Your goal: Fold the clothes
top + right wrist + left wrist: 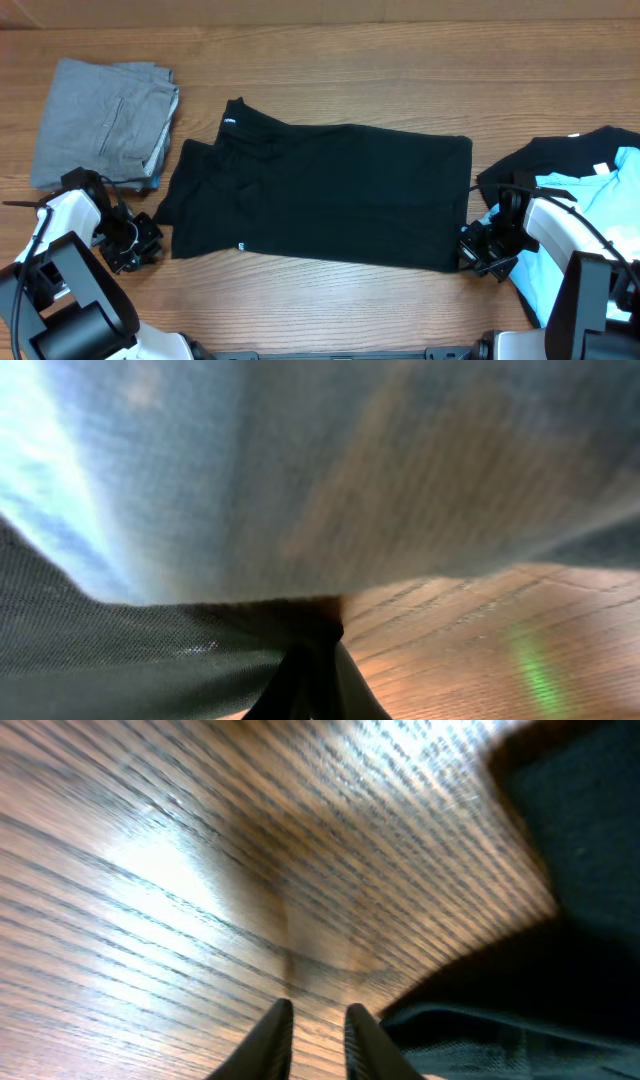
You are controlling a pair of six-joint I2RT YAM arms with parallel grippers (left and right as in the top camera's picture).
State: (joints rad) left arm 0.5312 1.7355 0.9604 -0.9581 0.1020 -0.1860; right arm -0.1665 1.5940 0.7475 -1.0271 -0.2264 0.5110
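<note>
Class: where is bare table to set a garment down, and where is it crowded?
Bare: the far strip beyond the black T-shirt, right of the grey garment; the near strip before it. Crowded: around the light blue T-shirt.

Reads as a robotics lab bench, not a home laundry spot. Evidence: bare wood-grain desk [400, 300], with the left arm [70, 215] and right arm [560, 225], both white-and-black machines, parked at its near edge. Only clothes laid out on it: grey garment [100, 120], black T-shirt [330, 190], light blue T-shirt [620, 195]. Rest of the room out of frame.
</note>
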